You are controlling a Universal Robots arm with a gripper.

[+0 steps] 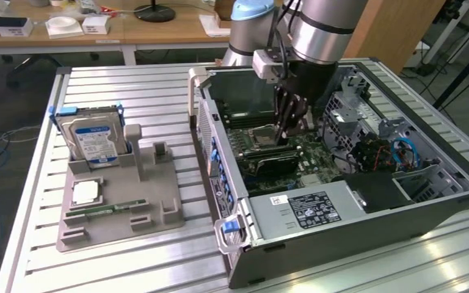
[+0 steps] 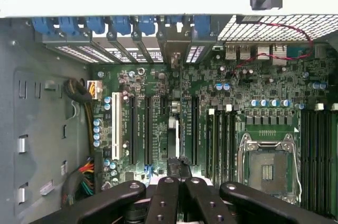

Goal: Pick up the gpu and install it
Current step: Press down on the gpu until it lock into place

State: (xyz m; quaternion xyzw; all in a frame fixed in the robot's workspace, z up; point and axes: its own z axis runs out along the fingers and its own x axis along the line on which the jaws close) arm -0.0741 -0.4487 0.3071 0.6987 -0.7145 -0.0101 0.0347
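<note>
My gripper [image 1: 286, 139] reaches down inside the open computer case [image 1: 356, 213], over the motherboard [image 2: 140, 84]. It is shut on nothing; the gpu [image 1: 271, 162] is a thin dark card on edge. In the wrist view the gpu [image 2: 174, 123] shows edge-on, running from my fingertips [image 2: 165, 195] toward the rear slot openings with blue latches [image 2: 121, 26]. It lies in line with the long black expansion slots [image 2: 149, 129], low over the board. Whether it touches a slot is hidden.
A grey parts stand [image 1: 116, 207] sits at the exterior view's left, holding a silver hard drive [image 1: 96, 139], a processor chip [image 1: 85, 193] and a narrow green memory stick [image 1: 104, 209]. The empty processor socket [image 2: 268, 168] and the power supply [image 1: 308, 210] flank the gripper.
</note>
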